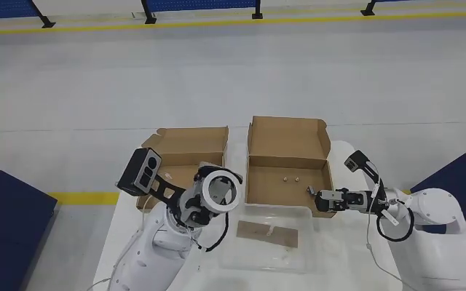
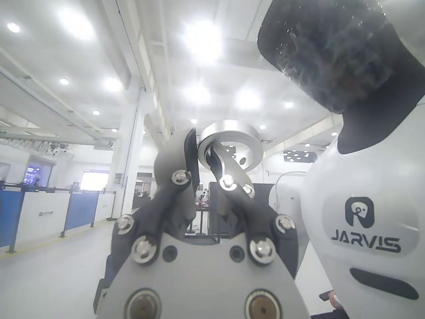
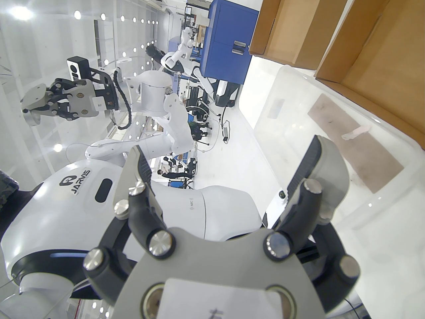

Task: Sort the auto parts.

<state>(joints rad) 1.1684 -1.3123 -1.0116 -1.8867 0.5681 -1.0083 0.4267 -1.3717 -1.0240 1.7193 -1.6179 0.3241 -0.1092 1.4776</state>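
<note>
Two cardboard boxes [image 1: 193,138] [image 1: 287,134], one clear bin [image 1: 251,251], one metal ring [image 2: 229,127], two small parts [image 1: 283,177] [image 1: 296,177]

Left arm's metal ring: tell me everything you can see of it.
The metal ring is a silvery, smooth band that looks machined, with a wide open centre and one small round hole in its side wall. The left gripper holds it aloft, pinching one side of the wall with one finger outside and the other inside the bore. From the top view its open face is turned up towards the camera, near the left cardboard box. Nothing but the fingers touches it.
</note>
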